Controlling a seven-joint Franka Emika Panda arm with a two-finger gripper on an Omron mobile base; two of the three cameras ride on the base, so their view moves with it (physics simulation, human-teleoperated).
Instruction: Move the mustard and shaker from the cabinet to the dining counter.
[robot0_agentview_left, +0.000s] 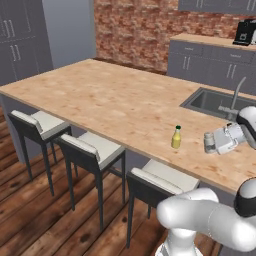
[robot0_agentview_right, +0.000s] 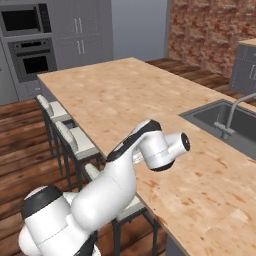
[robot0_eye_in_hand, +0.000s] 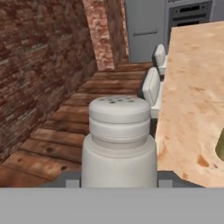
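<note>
The mustard was already standing upright on the table, out on the wood grain on the stool side of the sink, not far from the front edge. So half the job looked done, and it was all about the shaker now.

And there it was, carried in by the gripper, which came in sideways from the sink end of the table. The jaws were clenched on the shaker's body; in the hand view the shaker sat square between them, holed cap facing the camera. It hung near the mustard, on the sink side of it, apart from the bottle, and low over the wood. Whether its base touched the table, I could not tell.

Tilt was not the worry. The shaker appeared to be held upright rather than on its side, so if the jaws let go as things stood, it would likely not roll. The wrist, by my reading, did not need to turn it upright first. Drift any farther from the sink and it could clip the slim mustard and topple it. Release too high, and it could bounce and tip over.
</note>
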